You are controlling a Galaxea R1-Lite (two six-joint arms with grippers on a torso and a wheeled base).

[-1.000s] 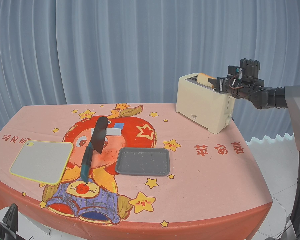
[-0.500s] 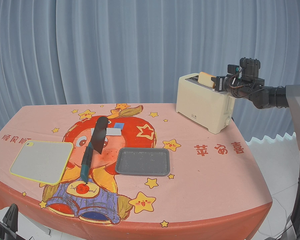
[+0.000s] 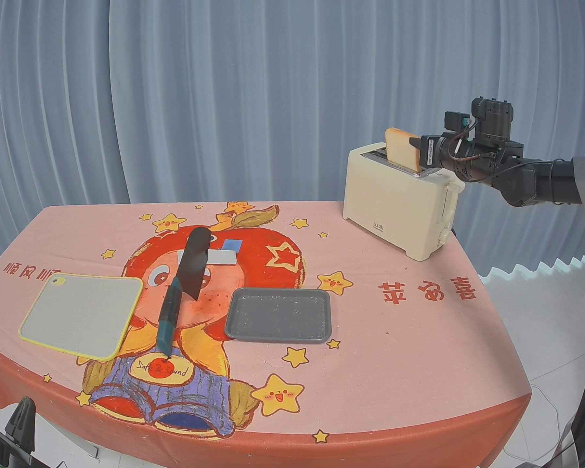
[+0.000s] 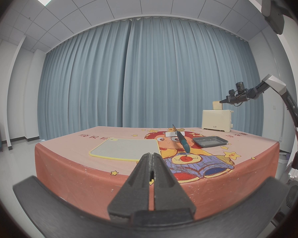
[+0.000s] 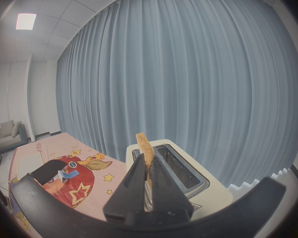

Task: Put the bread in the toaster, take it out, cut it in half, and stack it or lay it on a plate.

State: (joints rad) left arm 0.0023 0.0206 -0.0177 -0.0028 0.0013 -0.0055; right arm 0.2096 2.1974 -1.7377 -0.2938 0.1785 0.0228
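I judge the bread (image 3: pixel 403 149) is only part way out of the toaster (image 3: pixel 396 203). So I want a straight vertical pull until its bottom edge clears the slot, with a grip light enough not to crush it, and only then a swing away. My right tool (image 5: pixel 148 158) is pinched on the slice's edge, just above the toaster. The arm comes in level from the toaster's right, wrist horizontal.

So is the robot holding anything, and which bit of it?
Yes. The right gripper holds the bread slice, pinched at its side edge nearest the arm, over the toaster. The left gripper holds nothing.
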